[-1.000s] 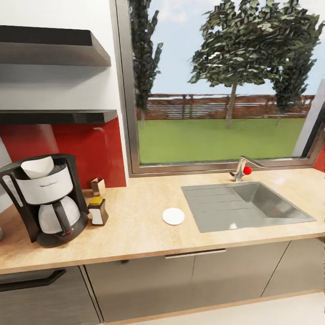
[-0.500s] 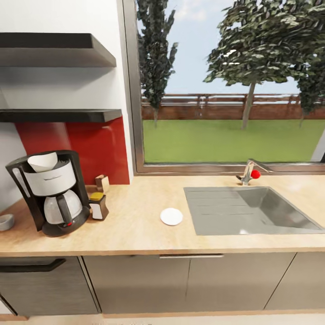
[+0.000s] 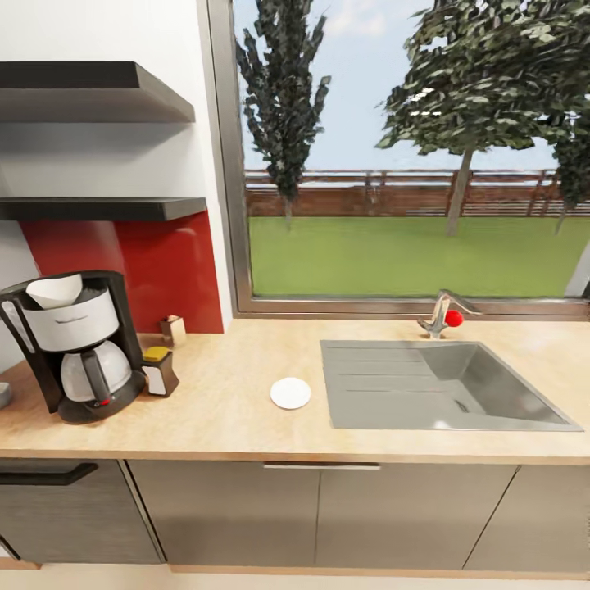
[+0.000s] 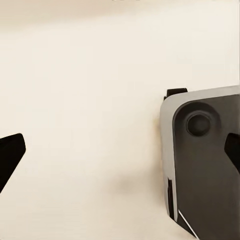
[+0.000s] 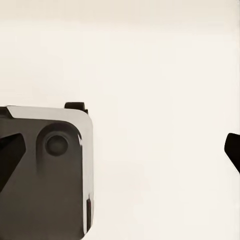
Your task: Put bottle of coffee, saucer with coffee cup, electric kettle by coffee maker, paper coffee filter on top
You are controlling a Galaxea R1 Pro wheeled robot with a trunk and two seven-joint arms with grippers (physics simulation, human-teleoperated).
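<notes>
Black fingertips of my left gripper (image 4: 120, 155) sit at opposite edges of the left wrist view, spread wide with nothing between them but pale cream floor (image 4: 85, 100); a grey rounded corner of the robot's base (image 4: 205, 160) lies under one tip. My right gripper (image 5: 120, 152) is the same: dark tips far apart, empty, over that pale floor, with the base's grey corner on one side. From the head camera I look at a light wooden countertop (image 3: 246, 410). At its left end stands the black and white coffee maker with a glass carafe (image 3: 78, 348), and a white paper coffee filter (image 3: 54, 291) sits on top of it, tilted. Just beside the machine on its sink side is a small brown bottle of coffee with a yellow lid (image 3: 159, 370), with a small brown box (image 3: 172, 330) behind it against the red backsplash (image 3: 164, 270). A round white saucer (image 3: 291, 393) lies flat, well apart from the coffee maker and near the grey steel sink (image 3: 434, 397). A grey rounded object (image 3: 3, 394) is cut off at the counter's left edge; I cannot tell what it is. Two dark shelves (image 3: 98, 209) hang above the machine.
</notes>
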